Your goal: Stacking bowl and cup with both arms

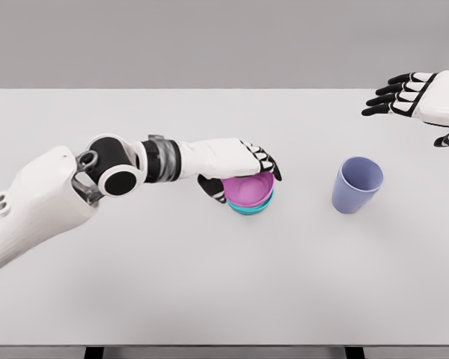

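Observation:
A pink bowl [248, 189] sits nested inside a teal bowl [251, 207] near the middle of the white table [209, 284]. My left hand [243, 170] reaches in from the left and curls over the pink bowl's far rim, thumb on one side and fingers on the other. A lavender cup [357, 184] stands upright to the right of the bowls, apart from both hands. High at the upper right, my right hand [408, 96] hovers with fingers spread and holds nothing.
The table's far edge runs along the grey wall at the top. Its front edge shows at the bottom of the view.

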Robot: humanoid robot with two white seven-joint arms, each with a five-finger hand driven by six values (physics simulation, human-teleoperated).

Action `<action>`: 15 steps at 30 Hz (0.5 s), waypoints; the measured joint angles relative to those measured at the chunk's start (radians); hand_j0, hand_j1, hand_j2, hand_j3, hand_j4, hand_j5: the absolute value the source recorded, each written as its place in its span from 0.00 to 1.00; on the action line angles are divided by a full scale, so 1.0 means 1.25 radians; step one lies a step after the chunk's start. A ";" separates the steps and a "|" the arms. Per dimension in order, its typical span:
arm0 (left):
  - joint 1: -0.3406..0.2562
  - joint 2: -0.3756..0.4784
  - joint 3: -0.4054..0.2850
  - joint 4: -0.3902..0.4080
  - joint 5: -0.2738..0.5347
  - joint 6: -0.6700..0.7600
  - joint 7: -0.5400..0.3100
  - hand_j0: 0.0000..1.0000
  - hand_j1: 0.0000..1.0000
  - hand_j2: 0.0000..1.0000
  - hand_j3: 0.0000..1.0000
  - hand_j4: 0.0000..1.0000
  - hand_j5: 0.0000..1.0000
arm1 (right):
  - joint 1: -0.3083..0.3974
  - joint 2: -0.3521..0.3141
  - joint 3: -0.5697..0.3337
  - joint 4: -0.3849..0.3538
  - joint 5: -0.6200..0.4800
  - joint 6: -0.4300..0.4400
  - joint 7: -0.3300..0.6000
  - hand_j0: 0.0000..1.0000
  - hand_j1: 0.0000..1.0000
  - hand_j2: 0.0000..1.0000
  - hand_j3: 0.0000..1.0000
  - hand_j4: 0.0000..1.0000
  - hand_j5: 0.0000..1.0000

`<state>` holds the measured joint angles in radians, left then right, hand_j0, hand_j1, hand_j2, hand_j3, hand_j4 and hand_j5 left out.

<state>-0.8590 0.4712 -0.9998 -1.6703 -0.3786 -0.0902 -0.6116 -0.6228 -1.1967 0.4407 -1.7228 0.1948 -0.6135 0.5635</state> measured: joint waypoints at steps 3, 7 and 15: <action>0.000 -0.005 -0.005 0.010 -0.001 0.000 0.000 0.73 0.73 0.73 0.73 0.73 0.73 | 0.000 0.000 0.000 0.000 0.000 0.000 0.000 1.00 1.00 1.00 1.00 1.00 1.00; -0.001 -0.012 -0.007 0.021 -0.002 0.001 0.000 0.73 0.73 0.73 0.73 0.73 0.73 | 0.000 0.000 0.000 0.000 0.000 0.000 0.000 1.00 1.00 1.00 1.00 1.00 1.00; -0.001 -0.020 -0.007 0.035 -0.003 0.000 0.000 0.73 0.73 0.73 0.73 0.73 0.73 | -0.001 0.001 0.000 0.000 0.000 0.000 0.000 1.00 1.00 1.00 1.00 1.00 1.00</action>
<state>-0.8606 0.4467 -1.0087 -1.6263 -0.3819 -0.0902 -0.6115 -0.6243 -1.1953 0.4407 -1.7227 0.1947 -0.6135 0.5635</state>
